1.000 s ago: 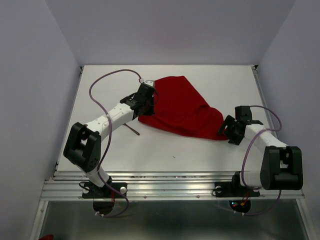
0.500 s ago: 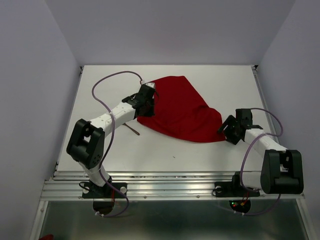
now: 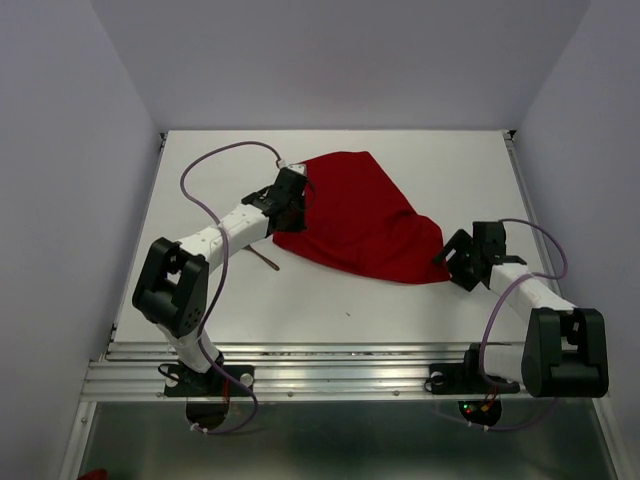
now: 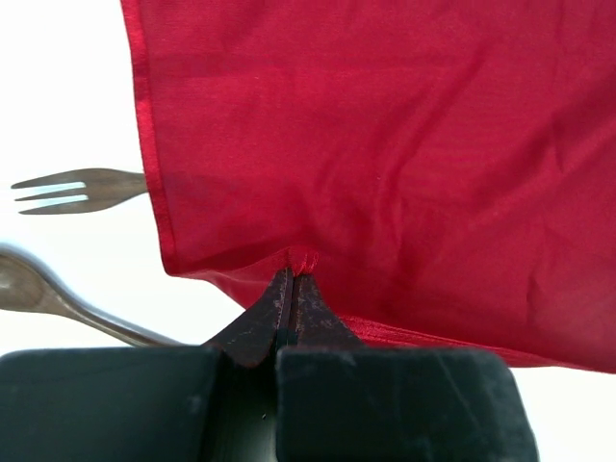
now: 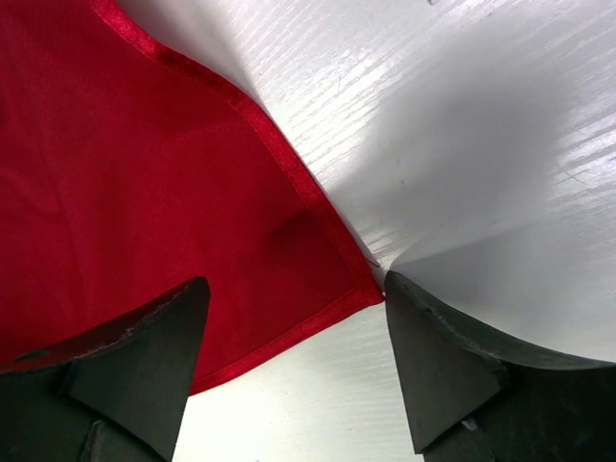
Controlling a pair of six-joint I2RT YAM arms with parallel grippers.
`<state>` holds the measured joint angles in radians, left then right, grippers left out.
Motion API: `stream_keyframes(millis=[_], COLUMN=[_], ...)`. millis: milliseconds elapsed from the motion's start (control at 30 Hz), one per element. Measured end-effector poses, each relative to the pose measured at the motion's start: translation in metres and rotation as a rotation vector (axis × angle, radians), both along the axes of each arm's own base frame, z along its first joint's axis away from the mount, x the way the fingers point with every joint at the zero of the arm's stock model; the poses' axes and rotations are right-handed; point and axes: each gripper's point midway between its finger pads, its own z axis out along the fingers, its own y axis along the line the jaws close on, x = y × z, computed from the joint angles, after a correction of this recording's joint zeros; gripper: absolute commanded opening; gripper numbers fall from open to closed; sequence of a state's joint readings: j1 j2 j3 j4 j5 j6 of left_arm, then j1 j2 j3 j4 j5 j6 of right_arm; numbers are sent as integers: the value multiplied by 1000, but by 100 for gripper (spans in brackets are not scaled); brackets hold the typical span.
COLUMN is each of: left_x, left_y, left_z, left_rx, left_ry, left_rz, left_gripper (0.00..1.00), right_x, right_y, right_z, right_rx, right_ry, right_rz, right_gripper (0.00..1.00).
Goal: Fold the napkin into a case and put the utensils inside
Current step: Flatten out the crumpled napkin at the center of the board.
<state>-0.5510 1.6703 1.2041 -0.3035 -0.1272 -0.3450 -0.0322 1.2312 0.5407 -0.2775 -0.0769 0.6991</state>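
The red napkin (image 3: 355, 220) lies spread and rumpled in the middle of the white table. My left gripper (image 3: 293, 200) is at its left edge. In the left wrist view that gripper (image 4: 292, 279) is shut on a pinch of the napkin's (image 4: 385, 144) hem, lifting it. Two utensils show beneath: a fork (image 4: 72, 190) partly under the cloth, and a curved handle (image 4: 58, 294). In the top view a thin brown handle (image 3: 266, 260) sticks out beside the left arm. My right gripper (image 3: 455, 262) (image 5: 294, 308) stands open, with the napkin's (image 5: 125, 173) right corner on the table between its fingers.
The white table (image 3: 400, 310) ends at a metal rail along the near side, where both arm bases are bolted. Purple cables loop above each forearm. Lavender walls close in the left, right and back.
My right forearm has swung slightly toward the near edge, with its gripper staying at the napkin's right corner. The left arm and the cloth have barely moved.
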Motion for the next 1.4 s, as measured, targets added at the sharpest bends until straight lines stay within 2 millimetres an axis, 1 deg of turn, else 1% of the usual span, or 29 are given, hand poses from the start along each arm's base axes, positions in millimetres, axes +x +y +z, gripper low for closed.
stream_keyframes(millis=[100,367,533,633,700,900,967,1067,1200,1267,1300,1400], left_x=[4,15,18,18,18,19,21,26,34,38,39,34], left_y=[6,19,21,19,17,10,10,7,0,-6,-9,-23], left_z=[0,2,3,2,-2,-22,-23,-17,0,15,19,34], left_rx=[1,-25,-38,-46,-49,-53,-49,-56,-77,-90,-95,-132], left_ry=[-3,-8,-9,-5,4,57,63,50,29,12,6,-2], left_rz=[19,52,57,51,46,29,30,30,22,14,11,-19], left_gripper=[0,0,0,0,0,0,0,0,0,0,0,0], right_x=[0,-14,-23,-28,-27,-18,-14,-9,-9,-9,-9,-8], right_y=[-1,-11,-15,-10,-3,10,15,18,21,22,23,27], right_z=[0,-3,-5,-5,-6,-9,-8,-6,-5,-4,-4,-4], right_rx=[-5,-57,-75,-53,-41,-5,18,46,75,90,99,127], right_ry=[14,112,145,128,110,75,54,23,6,-1,-5,-11], right_rz=[-5,-45,-89,-101,-95,-87,-89,-100,-120,-129,-131,-140], right_gripper=[81,81,80,79,77,75,75,75,75,75,75,75])
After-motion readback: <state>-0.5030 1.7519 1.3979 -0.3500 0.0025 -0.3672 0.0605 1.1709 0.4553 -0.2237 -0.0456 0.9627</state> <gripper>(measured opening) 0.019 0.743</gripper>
